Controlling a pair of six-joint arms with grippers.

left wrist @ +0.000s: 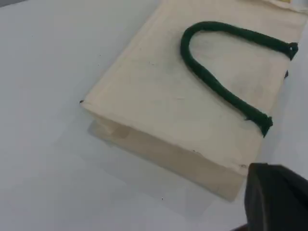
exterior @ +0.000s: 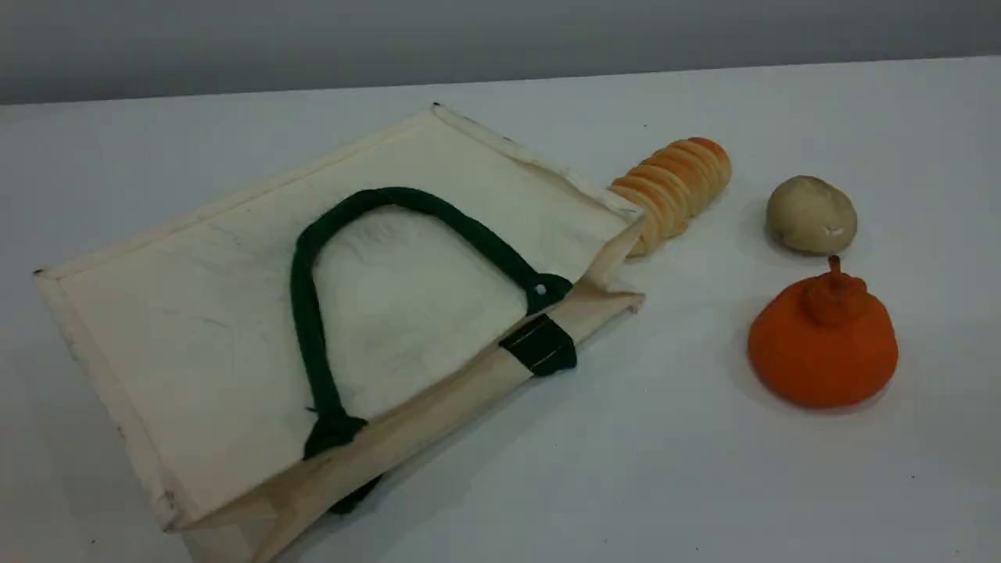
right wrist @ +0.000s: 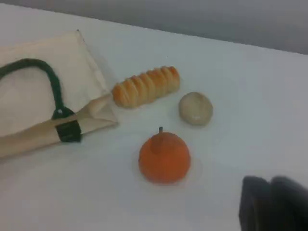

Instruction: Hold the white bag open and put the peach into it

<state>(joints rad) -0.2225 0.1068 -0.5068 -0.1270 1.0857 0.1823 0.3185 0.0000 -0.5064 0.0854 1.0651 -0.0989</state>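
The white bag (exterior: 195, 328) lies flat on its side on the table, its mouth folded closed toward the right. One dark green rope handle (exterior: 313, 328) rests on its upper face. The left wrist view looks down on the bag (left wrist: 163, 96) from one of its side edges, with my left gripper (left wrist: 276, 199) a dark tip above the table near a corner of the bag's mouth, shut and holding nothing. My right gripper (right wrist: 272, 204) hangs shut and empty over bare table to the right of the food items and away from the bag (right wrist: 29, 96). The peach is in view. Neither arm appears in the scene view.
A ridged bread roll (exterior: 672, 191) lies against the bag's far right corner. A beige potato (exterior: 811, 215) and a larger orange stemmed peach (exterior: 823, 344) sit to the right of the bag. The table's far edge meets a grey wall.
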